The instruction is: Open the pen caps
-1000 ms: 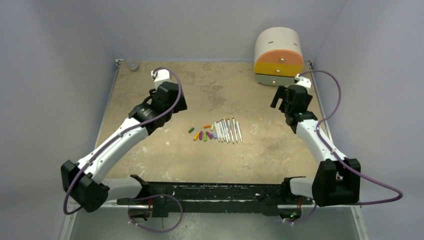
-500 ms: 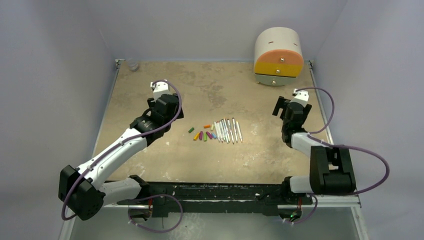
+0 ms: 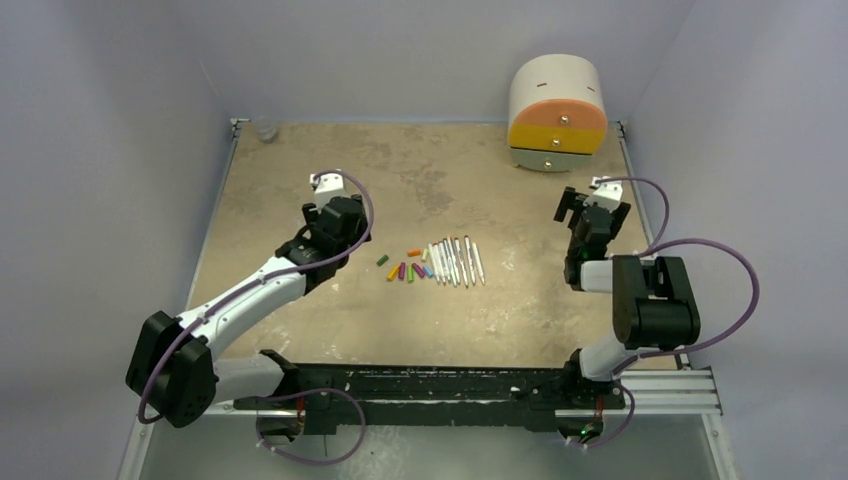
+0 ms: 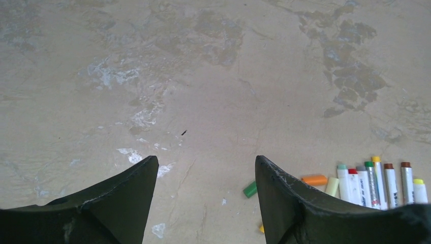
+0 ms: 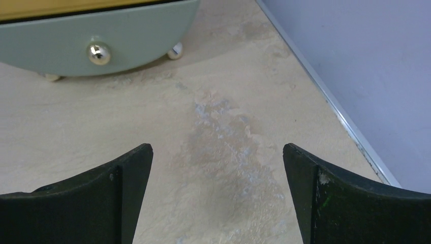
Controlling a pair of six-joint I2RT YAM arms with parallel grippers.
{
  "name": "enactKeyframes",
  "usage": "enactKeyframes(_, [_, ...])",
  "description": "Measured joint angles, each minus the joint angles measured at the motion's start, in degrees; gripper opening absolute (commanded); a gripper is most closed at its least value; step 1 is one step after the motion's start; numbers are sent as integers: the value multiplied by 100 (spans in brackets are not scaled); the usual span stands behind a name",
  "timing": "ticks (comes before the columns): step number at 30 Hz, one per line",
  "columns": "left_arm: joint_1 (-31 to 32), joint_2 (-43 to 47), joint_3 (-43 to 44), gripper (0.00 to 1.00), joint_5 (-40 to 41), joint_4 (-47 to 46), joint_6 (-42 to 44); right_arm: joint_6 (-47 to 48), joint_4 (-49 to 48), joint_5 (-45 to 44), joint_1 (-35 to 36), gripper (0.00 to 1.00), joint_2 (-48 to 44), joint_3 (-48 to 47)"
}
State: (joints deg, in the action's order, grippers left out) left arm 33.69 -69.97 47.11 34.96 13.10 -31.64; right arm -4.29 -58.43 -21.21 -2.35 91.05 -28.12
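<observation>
Count taken across the surface (image 3: 480,330).

Pens (image 4: 378,183): eight, counted by the coloured tips in my left wrist view, in one row near the middle.

Pen caps (image 3: 405,270): about eight lying loose just left of that row. From above they are too small for a firm figure. Green, orange, yellow, magenta and blue are among them.

Drawer unit (image 3: 557,110): one, at the far right corner, with three drawer fronts.

Small clear cup (image 3: 265,130): one, at the far left corner.

Claws: two, my left claw (image 4: 206,161) and my right claw (image 5: 217,148).
</observation>
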Motion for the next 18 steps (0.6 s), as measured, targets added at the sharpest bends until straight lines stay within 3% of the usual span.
enactKeyframes(7, [-638,-66,-566,67,-385,-699,310,188,-885,144,-13,100,-70,367])
enactKeyframes(10, [-953,-205,-820,76,-525,-990,487,238,-1023,146,-13,100,-70,420])
enactKeyframes(18, [-1167,-745,-1021,76,-428,-1766,761,278,-1471,295,-13,100,-81,608])
